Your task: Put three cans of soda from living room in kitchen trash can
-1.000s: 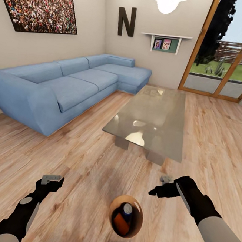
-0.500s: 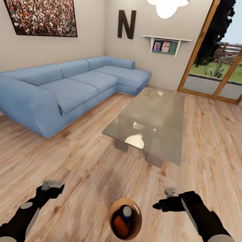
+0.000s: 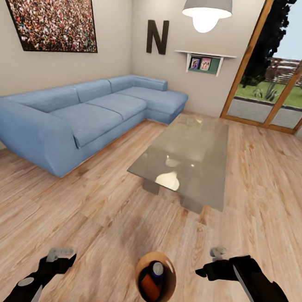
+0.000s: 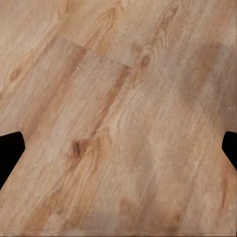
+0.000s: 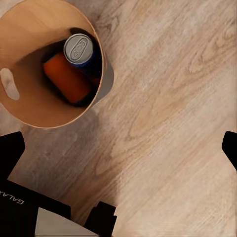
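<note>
The trash can (image 3: 167,283) stands on the wooden floor just in front of me, copper-brown inside. An orange soda can (image 3: 149,285) lies in it beside a dark blue soda can (image 3: 158,269) with a silver top. The right wrist view looks straight down into the trash can (image 5: 29,44) at the orange can (image 5: 66,81) and the blue can (image 5: 79,49); a third can is not visible. My left gripper (image 3: 61,254) hangs open to the bin's left over bare floor. My right gripper (image 3: 209,263) is open to the bin's right, holding nothing.
I am in the living room. A glass coffee table (image 3: 188,155) stands ahead, a long light-blue corner sofa (image 3: 80,115) to its left, and glass garden doors (image 3: 279,81) at the back right. A lamp (image 3: 207,8) hangs overhead.
Both arms have drawn back toward me and sit lower in the picture, the right one further right. The camera has shifted a little. The bin and its cans have stayed put.
</note>
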Controlling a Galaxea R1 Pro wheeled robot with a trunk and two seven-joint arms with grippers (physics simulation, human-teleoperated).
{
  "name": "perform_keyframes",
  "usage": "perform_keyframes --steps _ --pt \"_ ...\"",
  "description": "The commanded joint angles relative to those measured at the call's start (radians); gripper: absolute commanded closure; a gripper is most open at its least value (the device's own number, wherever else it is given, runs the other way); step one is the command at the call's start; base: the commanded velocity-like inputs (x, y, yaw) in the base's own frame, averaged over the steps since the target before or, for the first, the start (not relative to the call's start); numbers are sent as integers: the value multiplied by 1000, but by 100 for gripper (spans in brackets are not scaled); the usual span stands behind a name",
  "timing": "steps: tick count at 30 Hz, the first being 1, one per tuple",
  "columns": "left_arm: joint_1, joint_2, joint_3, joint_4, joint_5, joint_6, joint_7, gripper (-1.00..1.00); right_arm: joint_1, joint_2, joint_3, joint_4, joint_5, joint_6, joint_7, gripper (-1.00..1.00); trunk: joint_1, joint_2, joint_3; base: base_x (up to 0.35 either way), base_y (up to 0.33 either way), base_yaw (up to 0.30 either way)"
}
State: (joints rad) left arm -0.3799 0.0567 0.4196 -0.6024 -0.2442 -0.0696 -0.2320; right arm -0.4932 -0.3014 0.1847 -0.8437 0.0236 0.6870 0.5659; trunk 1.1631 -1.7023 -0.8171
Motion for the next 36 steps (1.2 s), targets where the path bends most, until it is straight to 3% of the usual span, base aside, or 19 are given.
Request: perform_keyframes --steps 1,12,15,18,23,29,36 --pt "10 1 1 3 0 -4 0 -100 10 -1 0 0 0 -7 0 -100 -4 7 4 0 0 0" --pt "40 33 4 109 0 -72 2 -100 79 -16 -5 5 -4 -39 -2 -100 -46 84 39 0 0 0" --pt "42 47 4 167 1 -116 2 -100 108 -19 -39 10 -4 -77 -1 -100 -58 105 49 0 0 0" --pt "47 64 4 224 5 -156 2 -100 157 -22 -105 13 -3 -115 1 -100 -69 126 58 0 0 0" --pt "83 85 5 258 11 -182 3 -100 222 -21 -136 23 -2 -178 -4 -100 -88 161 74 0 0 0" --pt "115 91 5 266 12 -184 2 -100 261 -16 -143 85 -4 -243 -11 -100 -111 203 93 0 0 0" --pt "144 117 6 320 13 -198 1 -100 271 -11 -147 262 -8 -358 -19 -100 -138 252 115 0 0 0"
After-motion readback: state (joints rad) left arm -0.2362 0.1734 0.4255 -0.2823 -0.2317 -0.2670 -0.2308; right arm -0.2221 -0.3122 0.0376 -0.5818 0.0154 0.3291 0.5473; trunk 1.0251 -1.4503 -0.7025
